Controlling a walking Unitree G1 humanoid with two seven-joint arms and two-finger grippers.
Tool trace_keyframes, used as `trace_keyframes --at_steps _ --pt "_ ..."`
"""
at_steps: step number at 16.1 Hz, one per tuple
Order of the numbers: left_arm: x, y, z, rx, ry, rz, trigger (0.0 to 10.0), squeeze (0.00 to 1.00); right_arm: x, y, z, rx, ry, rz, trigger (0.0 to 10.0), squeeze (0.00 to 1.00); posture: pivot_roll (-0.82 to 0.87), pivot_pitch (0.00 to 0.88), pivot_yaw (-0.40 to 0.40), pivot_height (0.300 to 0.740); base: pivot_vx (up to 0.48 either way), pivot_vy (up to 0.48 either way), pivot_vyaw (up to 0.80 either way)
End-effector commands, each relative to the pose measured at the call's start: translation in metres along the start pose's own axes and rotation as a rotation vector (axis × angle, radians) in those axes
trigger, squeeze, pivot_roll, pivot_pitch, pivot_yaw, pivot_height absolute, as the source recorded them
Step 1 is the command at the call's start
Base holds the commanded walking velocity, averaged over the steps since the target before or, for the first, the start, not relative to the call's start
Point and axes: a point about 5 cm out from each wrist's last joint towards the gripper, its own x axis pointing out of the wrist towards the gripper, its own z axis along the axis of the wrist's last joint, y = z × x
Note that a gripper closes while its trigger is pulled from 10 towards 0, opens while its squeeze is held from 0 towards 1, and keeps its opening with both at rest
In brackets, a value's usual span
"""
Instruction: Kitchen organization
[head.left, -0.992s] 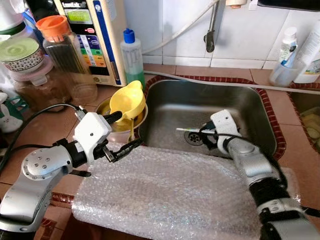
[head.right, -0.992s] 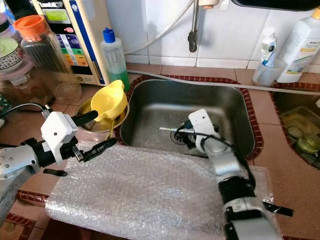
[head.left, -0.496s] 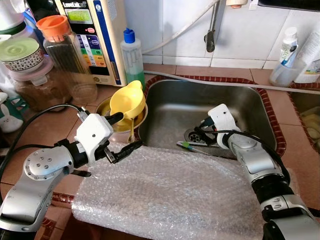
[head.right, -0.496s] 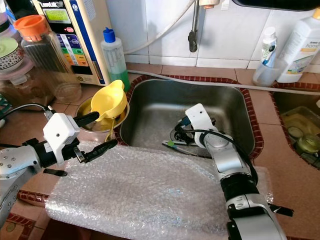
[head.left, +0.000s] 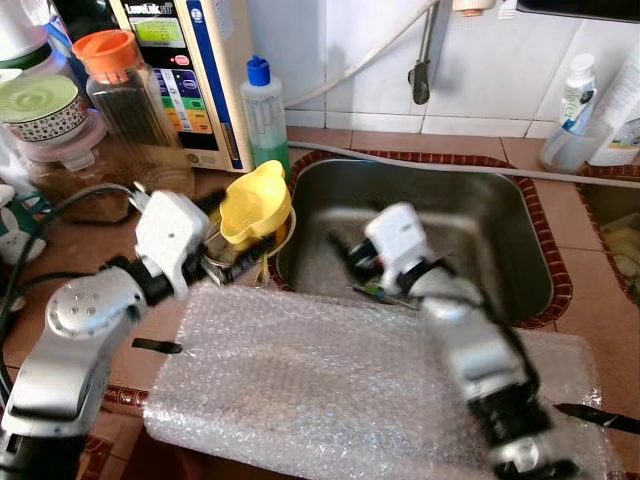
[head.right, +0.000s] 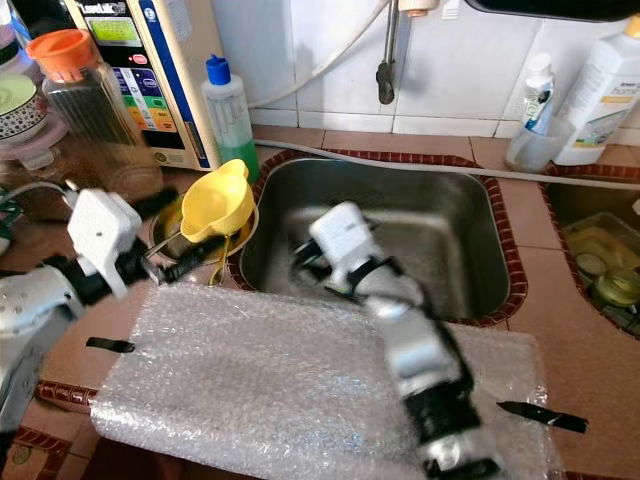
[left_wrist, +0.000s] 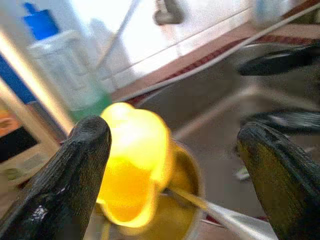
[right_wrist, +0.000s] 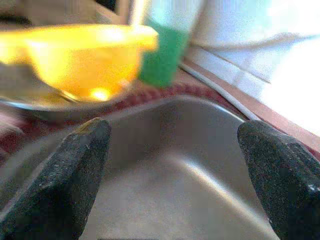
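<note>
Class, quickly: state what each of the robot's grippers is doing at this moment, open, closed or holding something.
Left gripper: open, empty, fingers spread toward the yellow funnel.
Right gripper: open, empty, over the sink.

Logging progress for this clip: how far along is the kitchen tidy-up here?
Early. Done: bubble wrap is spread on the counter, nothing on it. In hand: nothing; the left hand, open, is at the yellow funnel in the metal bowl; the right hand, open, is over the sink. Left: a utensil lies in the sink.
</note>
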Motion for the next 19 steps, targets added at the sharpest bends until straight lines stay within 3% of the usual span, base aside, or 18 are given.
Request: trace_keyframes --at_steps 1,5,8,9,10,11,12,14,15,17,19 --pt "0.000 0.004 -0.004 0.048 0.029 0.031 10.0 0.00 0.000 0.006 0.015 -0.020 -0.075 0.024 10.0 0.76 -0.12 0.107 0.085 0.740 0.000 0.000 0.00" --pt "0.015 -0.005 -0.012 0.066 0.015 0.041 10.0 0.00 0.000 0.026 0.035 -0.016 -0.170 0.104 10.0 0.71 -0.13 0.109 0.078 0.740 0.000 0.000 0.00" --pt "0.028 -0.009 -0.014 0.102 0.003 0.047 10.0 0.00 -0.003 0.035 0.041 0.000 -0.193 0.165 10.0 0.60 -0.13 0.109 0.076 0.740 0.000 0.000 0.00" --pt "0.030 -0.010 -0.015 0.116 0.005 0.047 10.0 0.00 -0.005 0.038 0.043 0.020 -0.200 0.195 10.0 0.36 -0.13 0.109 0.076 0.740 0.000 0.000 0.00" --pt "0.034 -0.011 -0.017 0.132 0.007 0.049 10.0 0.00 -0.008 0.044 0.045 0.054 -0.203 0.253 10.0 0.29 -0.14 0.112 0.078 0.740 0.000 0.000 0.00" --pt "0.038 -0.010 -0.020 0.131 0.004 0.059 10.0 0.00 -0.012 0.048 0.045 0.082 -0.178 0.301 10.0 0.04 -0.15 0.112 0.080 0.740 0.000 0.000 0.00" --pt "0.041 -0.010 -0.022 0.137 0.001 0.057 10.0 0.00 -0.014 0.049 0.039 0.103 -0.110 0.319 10.0 0.00 -0.15 0.114 0.081 0.740 0.000 0.000 0.00" --pt "0.044 -0.009 -0.023 0.138 0.000 0.056 10.0 0.00 -0.018 0.046 0.028 0.145 -0.024 0.316 10.0 0.00 -0.16 0.113 0.081 0.740 0.000 0.000 0.00" --pt "0.044 -0.009 -0.025 0.135 0.004 0.051 9.5 0.00 -0.021 0.043 0.024 0.162 0.007 0.305 10.0 0.00 -0.16 0.116 0.083 0.740 0.000 0.000 0.00" --pt "0.044 -0.010 -0.030 0.156 0.027 0.023 6.9 0.00 -0.028 0.036 0.019 0.200 0.029 0.297 10.0 0.00 -0.17 0.115 0.084 0.740 0.000 0.000 0.00" --pt "0.044 -0.010 -0.034 0.154 0.045 -0.011 6.8 0.00 -0.038 0.032 0.015 0.215 0.062 0.317 10.0 0.00 -0.17 0.116 0.087 0.740 0.000 0.000 0.00"
